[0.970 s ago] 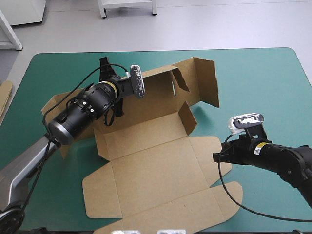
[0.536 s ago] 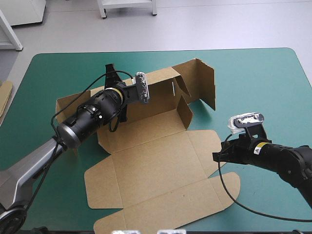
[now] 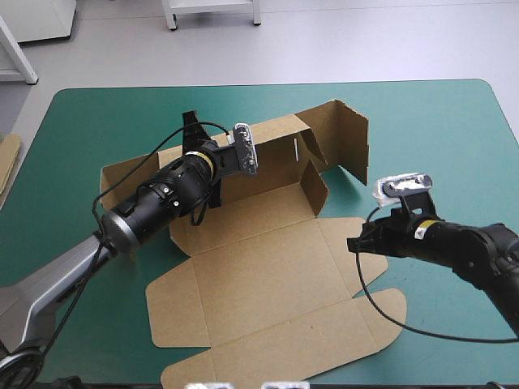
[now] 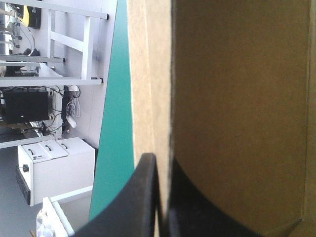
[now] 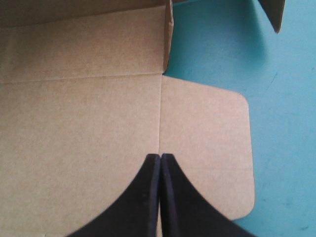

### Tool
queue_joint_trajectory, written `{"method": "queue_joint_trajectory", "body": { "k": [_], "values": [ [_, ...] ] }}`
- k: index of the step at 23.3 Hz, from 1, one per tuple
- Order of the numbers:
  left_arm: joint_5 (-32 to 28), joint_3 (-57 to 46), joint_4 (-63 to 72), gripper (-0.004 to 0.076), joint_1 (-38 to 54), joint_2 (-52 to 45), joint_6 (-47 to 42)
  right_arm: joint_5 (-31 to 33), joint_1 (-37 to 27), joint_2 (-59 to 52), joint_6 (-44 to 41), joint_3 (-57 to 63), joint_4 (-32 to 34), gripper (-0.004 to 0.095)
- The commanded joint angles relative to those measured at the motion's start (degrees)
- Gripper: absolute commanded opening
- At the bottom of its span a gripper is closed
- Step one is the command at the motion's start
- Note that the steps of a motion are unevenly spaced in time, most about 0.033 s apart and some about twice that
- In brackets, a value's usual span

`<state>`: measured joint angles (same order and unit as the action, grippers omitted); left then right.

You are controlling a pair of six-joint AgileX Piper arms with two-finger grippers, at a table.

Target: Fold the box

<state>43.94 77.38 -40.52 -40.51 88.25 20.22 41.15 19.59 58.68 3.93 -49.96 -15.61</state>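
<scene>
The brown box point(image 3: 259, 267) lies open on the teal-green cover, its base and front flaps flat. Its long back wall point(image 3: 268, 146) stands raised, with a side panel point(image 3: 345, 138) upright at the wall's right end. My left gripper point(image 3: 209, 158) is shut on the top edge of that back wall. In the left wrist view the board point(image 4: 237, 98) runs between the two black fingers point(image 4: 143, 197) of the left gripper point(image 4: 160, 170). My right gripper point(image 3: 355, 243) is shut and empty, just above the right side flap point(image 3: 345, 243). In the right wrist view the right gripper point(image 5: 160, 158) points across that flap point(image 5: 202, 148).
An edge of more brown board point(image 3: 8, 158) shows at the table's left edge. Bare teal-green cover point(image 3: 454, 138) lies to the right of the box and along the far edge.
My left gripper has moved to the right with the back wall, dragging the whole box that way. My right gripper has moved slightly left over the side flap.
</scene>
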Motion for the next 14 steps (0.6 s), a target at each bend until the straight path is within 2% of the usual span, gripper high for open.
{"method": "queue_joint_trajectory", "body": {
  "k": [1,6,9,14],
  "values": [
    [1.50,1.16,4.40,-0.0009,-0.46,-2.15,-1.47,-3.67,-0.25,4.67,2.45,-6.44,0.02,-0.0019],
    [1.01,-1.74,5.13,-0.0009,-0.46,-2.27,-0.02,-2.68,-0.25,12.89,3.65,-15.19,0.13,-0.0019],
    [-0.36,-4.12,4.91,-0.0009,-0.46,-2.62,-0.02,0.58,-0.36,18.67,4.46,-24.11,0.28,-0.0019],
    [-1.63,-4.74,3.43,-0.0009,-0.60,-2.62,-1.36,14.28,-4.90,29.62,4.60,-47.93,-0.99,-0.0019]
  ]
}}
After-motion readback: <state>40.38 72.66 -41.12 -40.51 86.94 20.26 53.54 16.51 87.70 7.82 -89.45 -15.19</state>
